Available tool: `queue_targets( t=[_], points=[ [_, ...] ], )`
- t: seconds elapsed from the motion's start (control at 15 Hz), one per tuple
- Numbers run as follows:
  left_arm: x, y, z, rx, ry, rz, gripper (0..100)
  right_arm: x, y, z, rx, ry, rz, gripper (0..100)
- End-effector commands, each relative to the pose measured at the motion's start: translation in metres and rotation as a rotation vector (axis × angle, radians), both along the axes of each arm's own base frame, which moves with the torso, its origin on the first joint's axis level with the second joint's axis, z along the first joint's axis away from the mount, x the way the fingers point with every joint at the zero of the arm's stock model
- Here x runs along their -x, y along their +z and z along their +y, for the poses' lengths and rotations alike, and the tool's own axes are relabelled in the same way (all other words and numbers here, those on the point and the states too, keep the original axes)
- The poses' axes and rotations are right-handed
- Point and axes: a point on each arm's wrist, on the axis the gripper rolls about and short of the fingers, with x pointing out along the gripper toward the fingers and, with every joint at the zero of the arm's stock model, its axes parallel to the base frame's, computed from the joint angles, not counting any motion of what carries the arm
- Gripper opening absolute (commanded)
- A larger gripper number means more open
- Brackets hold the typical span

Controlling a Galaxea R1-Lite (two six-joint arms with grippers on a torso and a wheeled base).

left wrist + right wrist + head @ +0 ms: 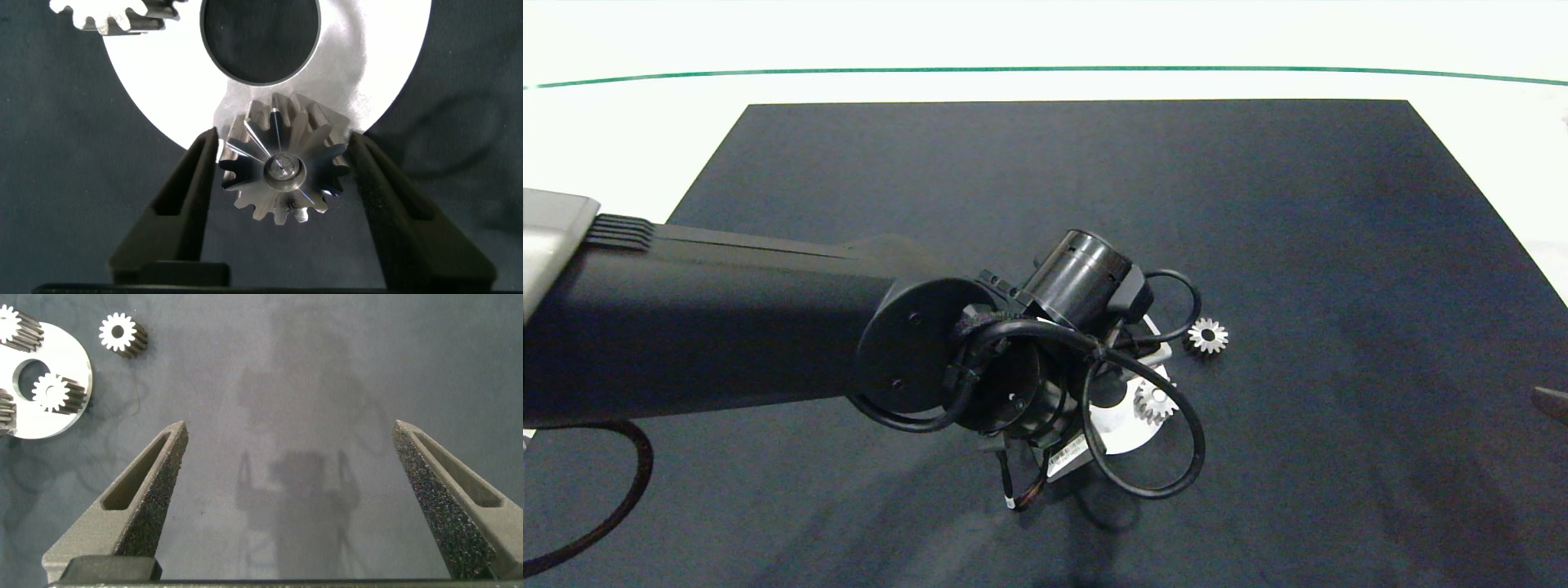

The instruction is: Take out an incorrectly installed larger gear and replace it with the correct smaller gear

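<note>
Larger gear (280, 169) sits on a pin at the rim of the round silver mounting plate (376, 49), star face up, partly overhanging the plate edge next to the plate's big centre hole (260, 37). Left gripper (282, 175) is down over it, fingers (189, 192) straddling the gear on both sides, close to the teeth; can't tell whether they actually touch. Another gear (110, 12) sits on the plate's far rim, only partly in view. Smaller gear (1207, 336) lies loose on the dark mat (1339, 245), just off the plate toward the mat's right side, apart from it. Plate is near the mat's middle, toward the front edge, mostly hidden under the left arm (727, 327) in the head view. Right gripper (290, 498) hangs above bare mat well right of the plate, fingers wide apart, nothing between them.
</note>
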Motion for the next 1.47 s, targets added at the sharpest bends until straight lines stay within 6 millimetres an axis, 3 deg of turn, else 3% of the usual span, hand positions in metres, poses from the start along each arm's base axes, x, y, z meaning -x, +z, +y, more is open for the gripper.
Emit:
queue_targets(
  t=[0.07, 0.73, 1.47],
  points=[
    [0.000, 0.000, 0.000, -0.004, 0.000, 0.000, 54, 0.001, 0.000, 0.000, 0.000, 0.001, -0.001, 100],
    [0.003, -0.001, 0.003, -0.026, 0.000, 0.019, 35, 0.001, 0.000, 0.000, 0.000, 0.001, 0.000, 100],
    [0.013, 0.009, 0.002, -0.015, -0.017, 0.015, 34, 0.001, 0.000, 0.000, 0.000, 0.002, 0.002, 100]
  ],
)
